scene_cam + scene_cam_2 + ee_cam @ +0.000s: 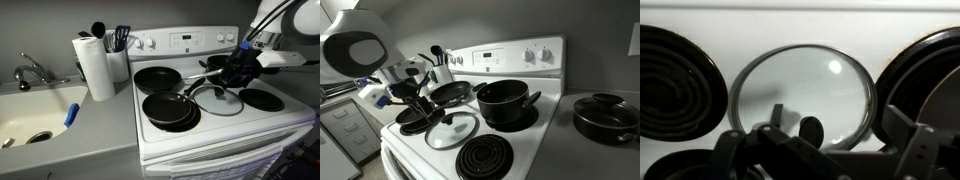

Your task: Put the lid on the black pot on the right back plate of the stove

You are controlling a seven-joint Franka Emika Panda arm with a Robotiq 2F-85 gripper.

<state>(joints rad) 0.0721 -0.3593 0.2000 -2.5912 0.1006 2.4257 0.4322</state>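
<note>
The round glass lid with a black knob lies flat on the white stove top between the burners; it shows in both exterior views. The black pot stands open on a back burner, mostly hidden behind my arm in an exterior view. My gripper hovers just above the lid, fingers spread wide on either side of the knob, empty. It shows in both exterior views.
Two black frying pans sit on the other burners. A bare coil burner is beside the lid. Paper towels and a utensil holder stand by the sink. Another black pot sits on the side counter.
</note>
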